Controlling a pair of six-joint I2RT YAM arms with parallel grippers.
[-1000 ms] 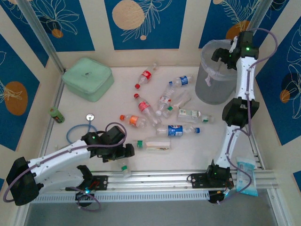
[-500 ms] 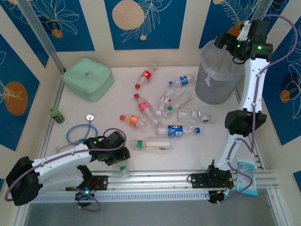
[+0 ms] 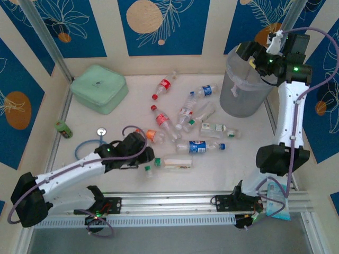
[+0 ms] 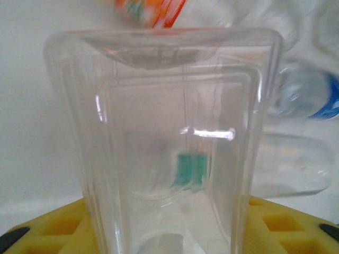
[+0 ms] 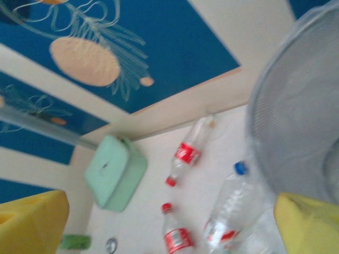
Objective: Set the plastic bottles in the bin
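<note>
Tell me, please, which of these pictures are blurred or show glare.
Left wrist view: the clear bottle is very close, with a bright glare streak on its wall; the bottles behind it are out of focus. Right wrist view: soft all over, including the bin. Top external view: sharp and evenly lit, with weak shadows.

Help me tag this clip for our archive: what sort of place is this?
Most likely a robot test cell in a lab, not a home: two arms bolted to a metal rail, printed blue-and-cream panels walling a white table, and plastic bottles strewn beside a bin.
</note>
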